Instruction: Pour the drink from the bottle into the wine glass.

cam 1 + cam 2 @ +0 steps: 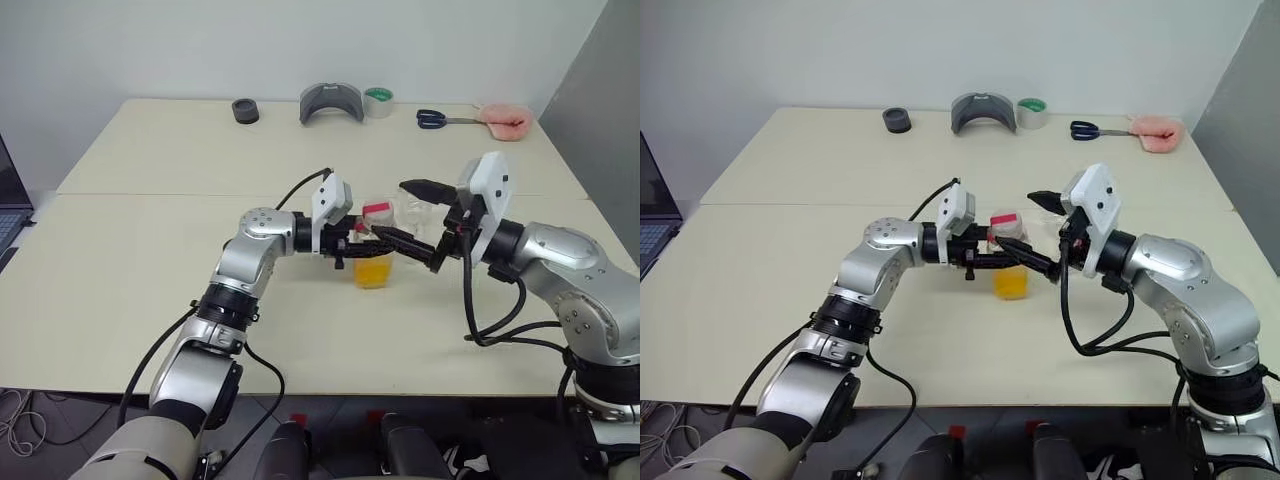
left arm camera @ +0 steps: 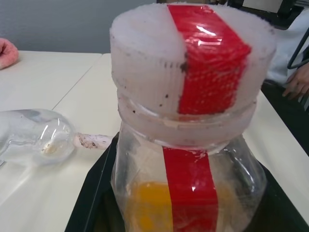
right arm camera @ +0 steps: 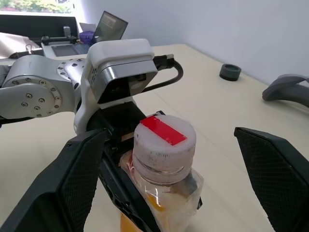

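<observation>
The left gripper [image 1: 350, 243] is clamped on the small clear plastic bottle [image 1: 374, 252] with orange drink [image 1: 373, 271], held upright near the middle of the cream table [image 1: 150, 260]. The right gripper [image 3: 169, 164] stands wide around its white red-striped cap [image 3: 164, 140]. The clear wine glass [image 2: 36, 137] lies just beside.

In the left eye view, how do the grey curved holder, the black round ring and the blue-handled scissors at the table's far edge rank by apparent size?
1. Grey curved holder, largest.
2. Blue-handled scissors.
3. Black round ring, smallest.
All three lie about equally far away, so nearness hardly affects the ranking.
</observation>
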Motion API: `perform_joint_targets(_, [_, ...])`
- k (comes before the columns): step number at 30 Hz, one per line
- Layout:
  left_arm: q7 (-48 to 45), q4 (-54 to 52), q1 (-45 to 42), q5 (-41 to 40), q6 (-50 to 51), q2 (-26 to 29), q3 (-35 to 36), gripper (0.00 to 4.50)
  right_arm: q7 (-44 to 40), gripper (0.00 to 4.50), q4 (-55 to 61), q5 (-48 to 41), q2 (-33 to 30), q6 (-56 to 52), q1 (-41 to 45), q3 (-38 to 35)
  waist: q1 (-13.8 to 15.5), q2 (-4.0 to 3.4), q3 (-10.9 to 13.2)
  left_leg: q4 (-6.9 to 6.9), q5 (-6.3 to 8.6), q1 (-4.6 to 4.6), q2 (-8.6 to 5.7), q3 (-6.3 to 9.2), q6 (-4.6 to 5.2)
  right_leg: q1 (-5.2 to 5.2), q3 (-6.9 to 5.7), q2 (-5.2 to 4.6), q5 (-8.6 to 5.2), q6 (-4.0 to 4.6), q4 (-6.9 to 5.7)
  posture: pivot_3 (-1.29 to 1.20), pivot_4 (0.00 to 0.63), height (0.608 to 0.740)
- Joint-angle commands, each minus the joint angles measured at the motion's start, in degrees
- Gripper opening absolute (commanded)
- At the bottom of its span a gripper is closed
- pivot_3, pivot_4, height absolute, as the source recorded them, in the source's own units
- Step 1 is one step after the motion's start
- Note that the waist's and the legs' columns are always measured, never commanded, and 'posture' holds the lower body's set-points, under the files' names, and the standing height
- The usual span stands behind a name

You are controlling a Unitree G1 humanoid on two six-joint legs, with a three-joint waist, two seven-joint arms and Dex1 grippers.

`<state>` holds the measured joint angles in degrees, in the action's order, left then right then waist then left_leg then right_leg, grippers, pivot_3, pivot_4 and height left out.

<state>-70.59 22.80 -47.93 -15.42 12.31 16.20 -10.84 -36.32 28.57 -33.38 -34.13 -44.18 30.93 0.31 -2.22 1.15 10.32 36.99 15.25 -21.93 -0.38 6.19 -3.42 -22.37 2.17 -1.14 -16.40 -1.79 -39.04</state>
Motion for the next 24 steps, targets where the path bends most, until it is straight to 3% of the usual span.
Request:
perform_joint_targets(1, [-0.4, -2.1, -0.8, -0.3, -1.5, 0.2, 0.4, 1.82, -1.4, 4.50, -0.4, -0.6, -0.6, -0.4, 2.2, 0.3, 0.0, 0.00, 0.0, 0.00, 0.00, 0.00, 0.00, 0.00, 0.00, 0.00, 0.00, 0.00, 0.00, 0.00, 0.00, 0.00, 0.150, 0.740])
perform_joint_targets(21, [-0.6, -3.3, 0.2, 0.6, -2.3, 0.6, -0.2, 1.82, -4.2, 4.50, -6.5, 1.6, 1.2, 0.4, 6.1, 3.3, 0.0, 0.00, 0.0, 0.00, 0.00, 0.00, 0.00, 0.00, 0.00, 0.00, 0.00, -0.01, 0.00, 0.00, 0.00, 0.00, 0.150, 0.740])
perform_joint_targets(24, [-0.6, -3.3, 0.3, 0.7, -2.5, 0.6, -0.3, 1.82, -4.1, 3.88, -6.9, 2.2, 1.8, 0.7, 6.5, 3.4, 0.0, 0.00, 0.0, 0.00, 0.00, 0.00, 0.01, 0.00, 0.00, 0.00, 0.00, 0.00, 0.00, 0.00, 0.00, 0.00, 0.150, 0.740])
